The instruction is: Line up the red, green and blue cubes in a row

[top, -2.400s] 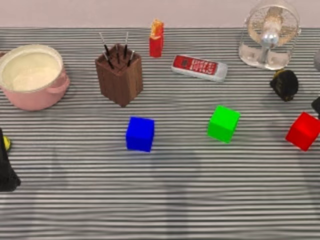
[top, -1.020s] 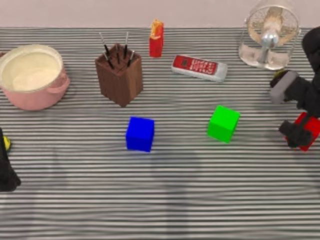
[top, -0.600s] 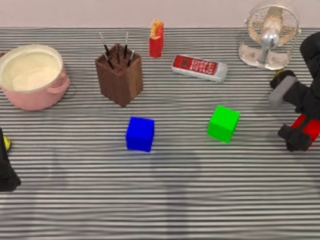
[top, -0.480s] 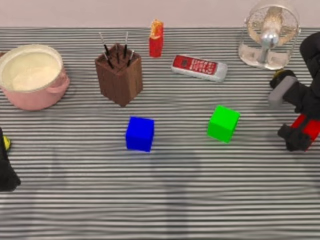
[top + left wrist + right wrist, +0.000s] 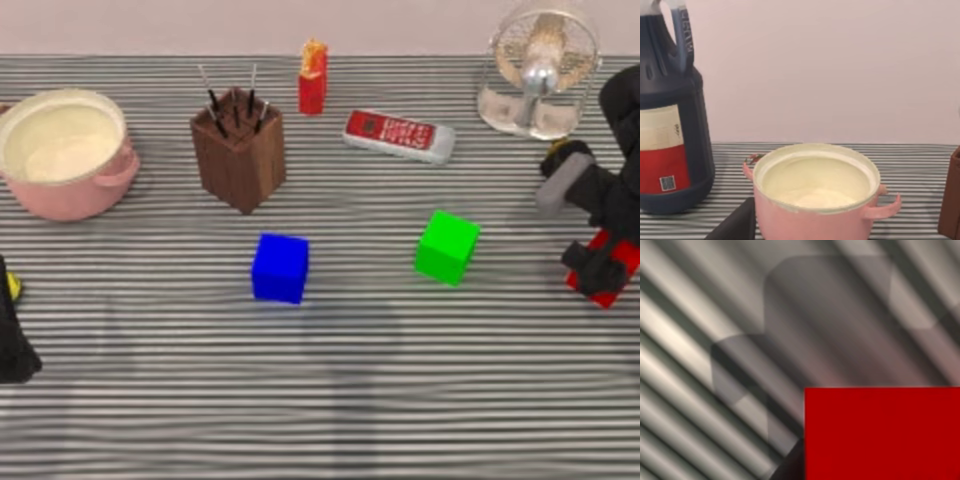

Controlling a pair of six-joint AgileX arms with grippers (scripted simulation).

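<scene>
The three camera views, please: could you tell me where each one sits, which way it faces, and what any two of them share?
Top view: above the table, looking down on the blue cube, green cube and red cube; the right pincer sits over the red cube, and the left arm is parked at the left edge.
Left wrist view: low by the table, facing the pink pot and a dark jug.
Right wrist view: close above the striped cloth, facing the red cube; a dark fingertip shows at the bottom edge.
Shared: the top view shares the red cube with the right wrist view and the pot with the left.

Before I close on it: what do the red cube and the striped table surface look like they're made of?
Red cube: flat, even colour with no glare or grain, so probably matte plastic or painted wood; I can't tell which. Table: fine grey-and-white stripes, slightly wavy, suggesting a cloth cover, though it could be a printed surface.
</scene>
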